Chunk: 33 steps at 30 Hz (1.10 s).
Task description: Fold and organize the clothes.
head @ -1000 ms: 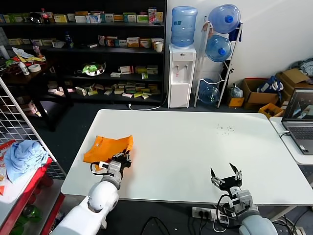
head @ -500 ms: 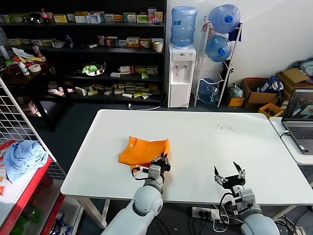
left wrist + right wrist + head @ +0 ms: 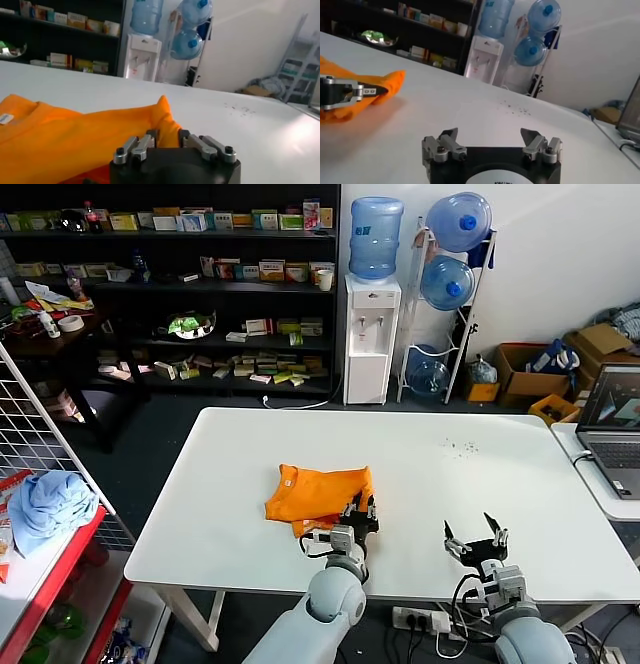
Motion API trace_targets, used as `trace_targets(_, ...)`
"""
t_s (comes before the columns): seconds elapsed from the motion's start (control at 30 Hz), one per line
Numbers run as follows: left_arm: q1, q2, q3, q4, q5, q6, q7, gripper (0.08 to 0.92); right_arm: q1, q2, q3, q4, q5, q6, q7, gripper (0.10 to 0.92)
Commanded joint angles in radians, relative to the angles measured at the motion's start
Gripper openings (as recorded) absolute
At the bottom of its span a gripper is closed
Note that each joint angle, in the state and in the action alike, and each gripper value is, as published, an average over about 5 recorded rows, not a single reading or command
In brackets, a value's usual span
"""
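The left gripper (image 3: 362,515) sits low over the near middle of the white rectangular table (image 3: 470,484), at the near right corner of the bright orange short-sleeved T-shirt of thin fabric (image 3: 318,490). In the left wrist view its fingers (image 3: 141,145) stand a little apart, with the shirt's corner (image 3: 165,117) rising as a small peak just ahead of them; whether the cloth is pinched or let go cannot be told. The T-shirt lies crumpled and partly doubled over on the tabletop, about midway between the front and back edges and slightly left of centre, its collar with a small white label (image 3: 288,477) turned toward the robot's left.

The right gripper (image 3: 478,542) hovers over the near right part of the table, well apart from the shirt, its dark fingers (image 3: 445,137) spread wide and holding nothing.

Off the table on the robot's left, a light blue cloth bundle (image 3: 48,502) rests on a red rack beside a white wire grid panel (image 3: 40,446). Behind the table stand dark shelves of small boxes (image 3: 200,284) and a white water dispenser with a blue bottle (image 3: 372,304).
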<state>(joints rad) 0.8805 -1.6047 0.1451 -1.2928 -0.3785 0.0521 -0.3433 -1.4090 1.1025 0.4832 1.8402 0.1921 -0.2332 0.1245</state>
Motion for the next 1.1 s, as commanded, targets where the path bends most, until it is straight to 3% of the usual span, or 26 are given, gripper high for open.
trace_targets(0.03,0.008,-0.053,0.023,-0.024,-0.094,-0.187,0.111,0.420,0.015,0.003,-0.010,-0.007,0.000,-0.006,-0.002,0.823)
trace_targets(0.2,0.048,-0.042,0.023,-0.118,-0.055,-0.202,0.168,0.568,0.019,0.008,-0.008,-0.002,0.000,0.006,-0.005,0.823)
trace_targets(0.5,0.163,0.122,-0.121,-0.223,0.167,-0.426,0.235,0.801,0.019,0.065,0.066,-0.007,-0.010,0.095,-0.111,0.823)
trace_targets(0.8,0.338,0.304,-0.359,-0.321,0.305,-0.519,0.217,0.823,0.017,0.174,0.196,-0.003,-0.041,0.112,-0.276,0.823)
trace_targets(1.1,0.561,0.354,-0.682,-0.365,0.433,-0.529,0.305,0.823,0.020,0.211,0.221,-0.001,-0.041,0.156,-0.346,0.823)
